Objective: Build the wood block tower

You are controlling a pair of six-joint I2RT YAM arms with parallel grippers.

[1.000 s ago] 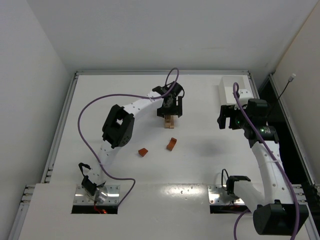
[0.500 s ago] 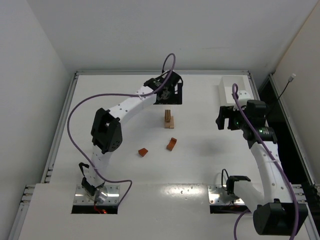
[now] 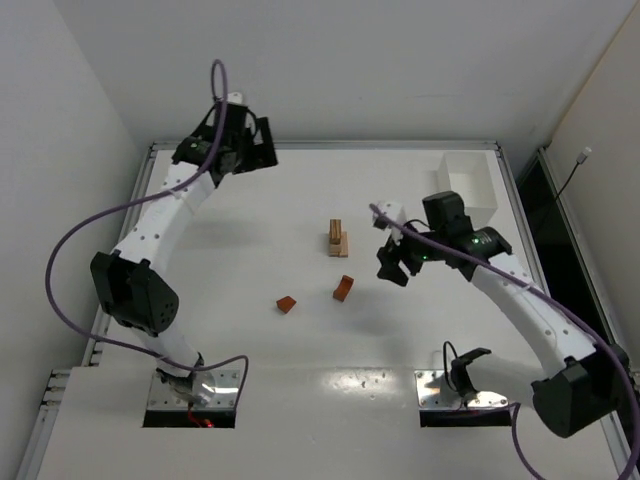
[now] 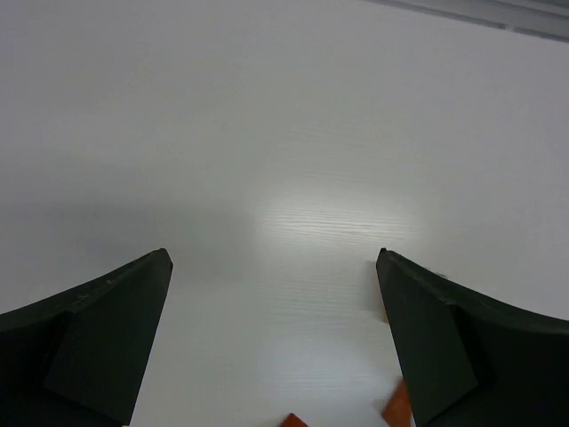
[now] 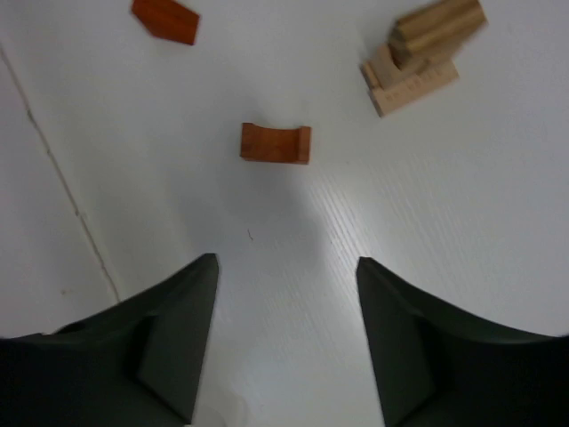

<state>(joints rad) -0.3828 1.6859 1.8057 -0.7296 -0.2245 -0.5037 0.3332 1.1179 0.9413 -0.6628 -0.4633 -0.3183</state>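
The wood block tower (image 3: 339, 238) is a short stack of light tan blocks near the table's middle; it also shows in the right wrist view (image 5: 422, 52). A reddish-brown arch piece (image 3: 343, 288) lies in front of it, and a small reddish-brown block (image 3: 287, 304) lies to its left. Both show in the right wrist view: the arch piece (image 5: 276, 143) and the small block (image 5: 165, 20). My right gripper (image 3: 394, 264) is open and empty, just right of the arch; in its wrist view (image 5: 286, 267) the arch lies ahead of the jaws. My left gripper (image 3: 255, 148) is open and empty, raised at the far left back; it also shows in its wrist view (image 4: 274, 267).
A white rectangular tray (image 3: 468, 185) stands at the back right. The table's raised rim (image 3: 320, 145) runs along the back, and a purple cable (image 3: 100, 225) loops along the left arm. Reddish block corners peek in at the bottom of the left wrist view (image 4: 397, 405).
My left gripper let go at the tower, rose and swung away to the far left back. My right gripper moved from beside the tray leftward and down toward the arch piece.
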